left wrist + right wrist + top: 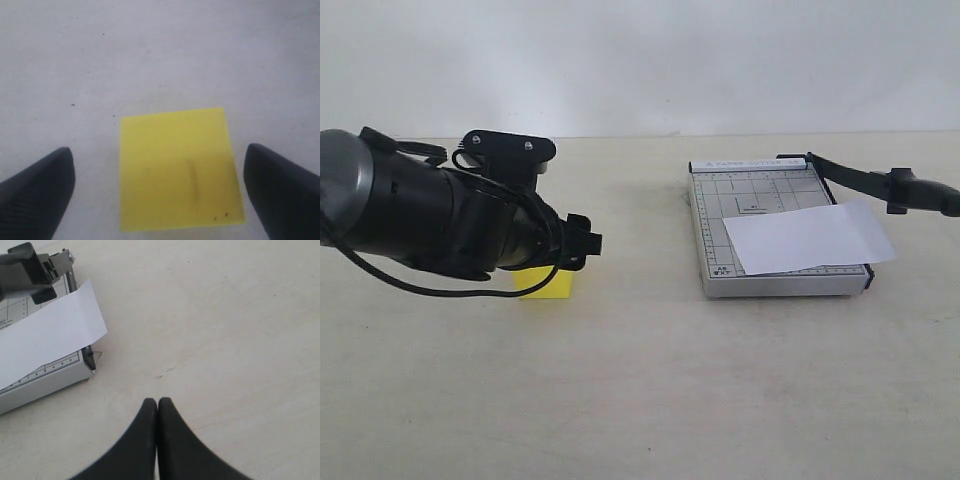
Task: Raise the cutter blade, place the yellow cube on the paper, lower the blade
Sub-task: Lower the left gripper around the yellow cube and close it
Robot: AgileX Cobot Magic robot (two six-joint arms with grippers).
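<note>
The yellow cube (546, 284) rests on the table at the left, partly hidden by my left arm. My left gripper (578, 245) hovers over it. In the left wrist view the cube (180, 170) lies between the spread fingertips (50, 185), which stand apart from it, so this gripper (159, 148) is open. The paper (810, 237) lies slanted on the grey trimmer (720, 225), hanging over its right edge. The cutter blade (880, 185) is raised and angles out to the right. My right gripper (158, 401) is shut and empty over bare table beside the paper (45, 340) and trimmer (40, 382).
The blade's black handle (22, 270) shows blurred above the trimmer in the right wrist view. The beige table (650, 380) runs back to a white wall. My right arm does not show in the exterior view.
</note>
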